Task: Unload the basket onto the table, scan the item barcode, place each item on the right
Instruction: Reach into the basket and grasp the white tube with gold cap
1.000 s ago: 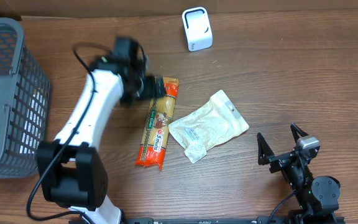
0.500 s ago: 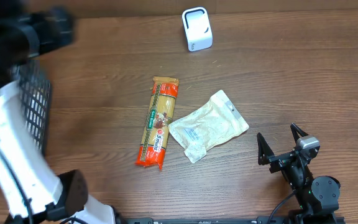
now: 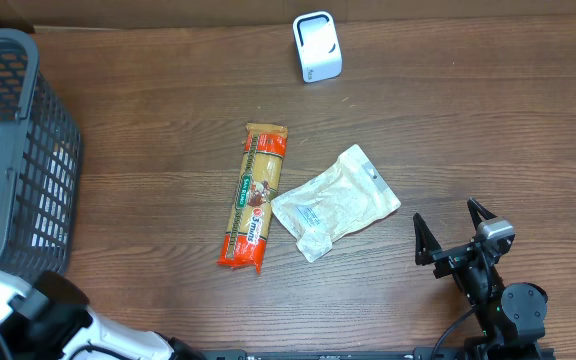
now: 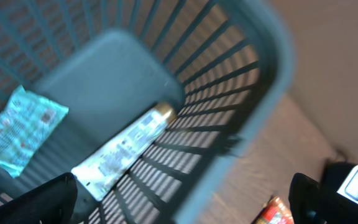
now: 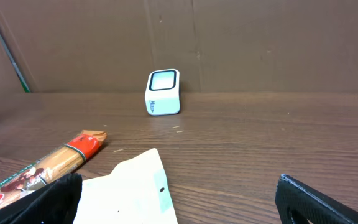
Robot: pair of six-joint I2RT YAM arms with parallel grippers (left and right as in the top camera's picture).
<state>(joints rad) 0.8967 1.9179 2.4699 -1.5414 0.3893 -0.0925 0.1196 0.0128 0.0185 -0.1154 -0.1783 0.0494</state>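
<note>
1. Location: the spaghetti packet [image 3: 254, 197] lies flat near the middle of the bench [image 3: 468, 120]. A white pouch [image 3: 335, 202] touches its right side. The scanner [image 3: 317, 47] stands well apart at the far edge.
2. Claws: the left claw [image 4: 185, 199] hangs above the basket [image 3: 53, 150] at the left edge, fingers spread fully and holding nothing. The right claw [image 3: 443, 212] sits by the near right corner, equally wide and empty.
3. Risk, wrong item: the left claw faces a tube [image 4: 126, 146] and a teal sachet [image 4: 20, 127] inside the basket. Which item is due for scanning cannot be told.
4. Risk, collision: a descent into the basket is likely to catch a finger on the rim or bars.
5. Risk, failed read: no barcode shows on the packet's upper face. If presented as it lies, the scanner would probably read nothing.
6. Risk, disturbance: a lift of the packet may drag the pouch, and a grip at one end may let the long packet droop.
7. Orientation: the packet's long axis runs from far edge to near edge. The far end points a little left of the scanner, and the near end leans towards the left edge.
</note>
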